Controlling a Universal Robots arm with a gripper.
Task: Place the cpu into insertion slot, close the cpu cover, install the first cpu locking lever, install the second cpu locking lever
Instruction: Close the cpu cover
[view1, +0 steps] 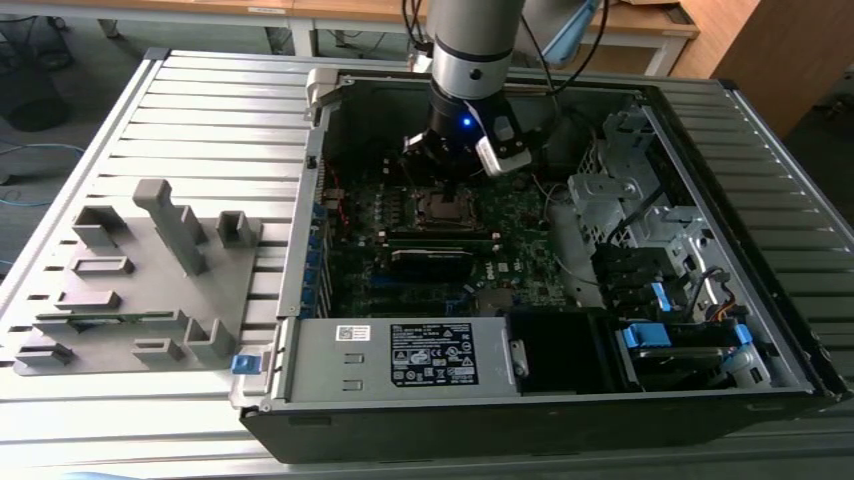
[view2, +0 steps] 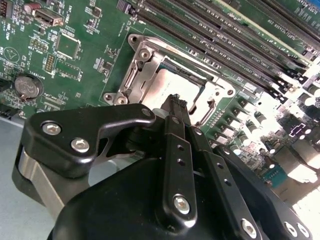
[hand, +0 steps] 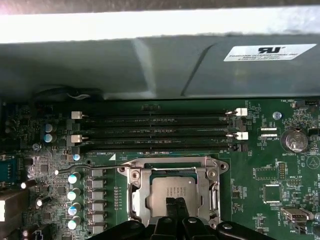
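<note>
Cpu (hand: 172, 189) seated flat in the insertion slot (view1: 442, 208), on the motherboard inside the open computer case (view1: 302, 300). Metal top faces up. Square outline, so no long axis; edges run parallel to the long memory slots (hand: 155, 132) just beside it. Top is silver-grey, with faint marks too small to read.

Cpu cover (hand: 141, 192) is a silver frame lying down around the chip, metal top showing through its window. Same lay in the second wrist view: cpu (view2: 177, 86) framed by cpu cover (view2: 134, 75).

Gripper (hand: 175, 204) directly over 1 edge of the chip, its 2 black fingers pressed together with nothing between them. Tips at or just above the metal top (view2: 175, 101); contact not clear.

Part of chip and frame hidden behind the fingers in both wrist views. Locking levers hard to make out. Arm (view1: 470, 50) cut off at the exterior view's far edge. Grey fixture tray (view1: 134, 270) on the exterior view's left, close beside the case.
</note>
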